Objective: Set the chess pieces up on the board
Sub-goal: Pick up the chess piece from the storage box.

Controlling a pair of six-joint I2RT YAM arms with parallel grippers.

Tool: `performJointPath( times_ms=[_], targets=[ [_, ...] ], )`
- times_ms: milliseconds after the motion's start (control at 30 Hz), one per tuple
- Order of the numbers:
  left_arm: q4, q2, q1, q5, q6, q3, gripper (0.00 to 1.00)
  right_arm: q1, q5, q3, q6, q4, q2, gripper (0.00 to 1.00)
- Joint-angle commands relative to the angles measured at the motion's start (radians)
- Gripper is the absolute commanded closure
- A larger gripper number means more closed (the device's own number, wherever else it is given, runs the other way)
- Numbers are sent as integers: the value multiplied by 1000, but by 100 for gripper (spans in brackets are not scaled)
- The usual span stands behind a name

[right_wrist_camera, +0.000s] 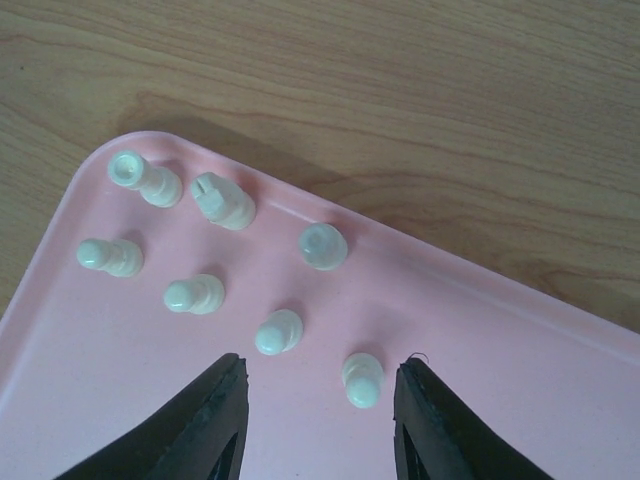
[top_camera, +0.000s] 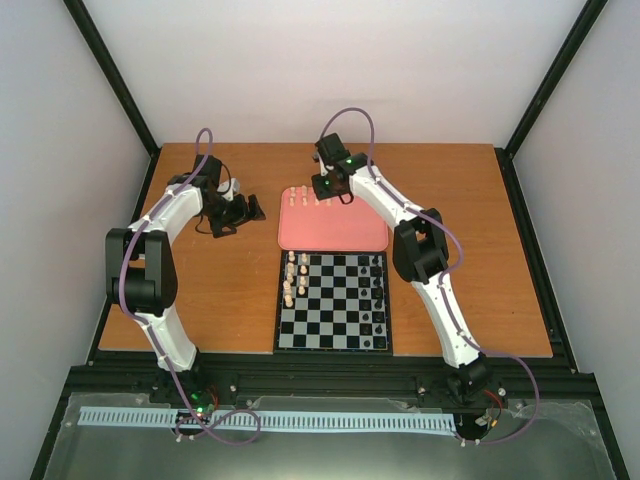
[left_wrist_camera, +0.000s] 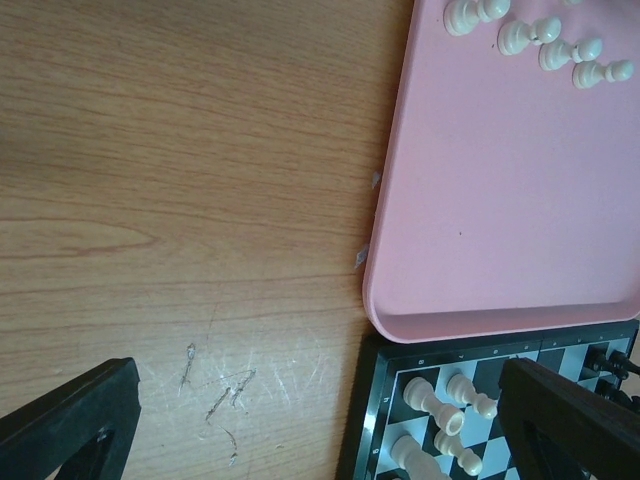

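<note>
pink tray (right_wrist_camera: pixel 520 400) holds cream chess pieces (right_wrist_camera: pixel 195 294); right tool (right_wrist_camera: pixel 320 390) gapes above one pawn (right_wrist_camera: pixel 362 380), left tool (left_wrist_camera: pixel 320 410) released.

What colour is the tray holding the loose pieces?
Plain pink tray; it shows best in the right wrist view.

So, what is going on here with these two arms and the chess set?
The right tool hovers open over the pink tray, with one cream piece below its fingers, not yet gripped. Six others are nearby on the tray. More cream pieces are already on the board. The left tool hangs open over the table, holding nothing.
</note>
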Motion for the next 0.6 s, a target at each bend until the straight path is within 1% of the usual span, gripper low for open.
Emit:
performJointPath(
  times_ms=[0,133,300,567],
  targets=[
    [7,19,7,15,9,19,0,-18,12,31,28,-23,38,59],
    [7,37,7,16,8,25,0,-24,-2,31,16,-23,52,59],
    [5,51,6,21,8,36,0,-28,-13,32,13,-37,70,63],
    [1,49,8,16,9,36,0,-37,-27,35,15,-35,90,65]
  ],
)
